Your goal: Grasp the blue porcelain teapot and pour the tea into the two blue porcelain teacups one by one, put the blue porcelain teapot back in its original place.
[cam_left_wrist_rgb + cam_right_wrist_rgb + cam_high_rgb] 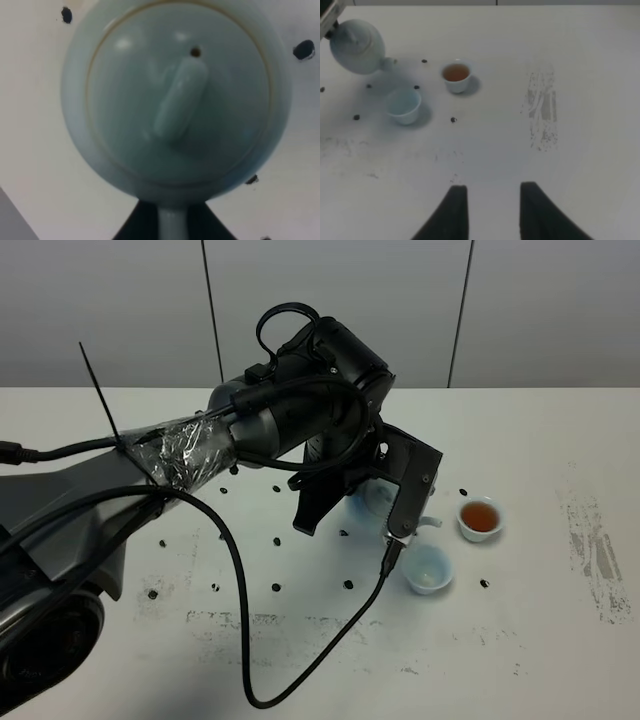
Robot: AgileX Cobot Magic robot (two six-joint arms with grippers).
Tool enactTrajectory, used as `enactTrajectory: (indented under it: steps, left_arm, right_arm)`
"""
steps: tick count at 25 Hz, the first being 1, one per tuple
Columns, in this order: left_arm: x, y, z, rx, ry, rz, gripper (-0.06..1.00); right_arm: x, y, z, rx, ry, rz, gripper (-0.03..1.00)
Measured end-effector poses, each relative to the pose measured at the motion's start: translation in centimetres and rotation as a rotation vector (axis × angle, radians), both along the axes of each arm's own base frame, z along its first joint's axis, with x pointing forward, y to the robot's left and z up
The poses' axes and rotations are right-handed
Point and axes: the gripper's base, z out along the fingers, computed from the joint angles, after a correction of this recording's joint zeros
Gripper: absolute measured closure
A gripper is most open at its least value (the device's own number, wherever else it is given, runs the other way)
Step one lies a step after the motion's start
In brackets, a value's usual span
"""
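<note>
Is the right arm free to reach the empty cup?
Probably yes: the right gripper hangs open above the table, nothing lies between it and the empty cup, and the teapot is beyond it.

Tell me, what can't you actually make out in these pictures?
- Tea left inside the teapot: its lid hides it, left wrist view.
- Most of the teapot, exterior view: the left arm covers it.
- The spout, left wrist view: beyond the frame's edge; the pot is blurred.

All three views on the teapot (357,47)
</note>
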Motion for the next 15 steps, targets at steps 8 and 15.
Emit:
enactTrajectory:
  steps: [8, 15]
  left_arm:
    - [-0.5, -0.3, 0.0, 0.118, -0.052, -0.042, 0.87]
    - [-1.5, -1.5, 0.0, 0.186, -0.102, -0.096, 0.87]
  right_arm:
    - [0.0, 0.0, 0.0, 0.0, 0.0, 0.0, 0.73]
    - [0.0, 0.0, 0.0, 0.0, 0.0, 0.0, 0.73]
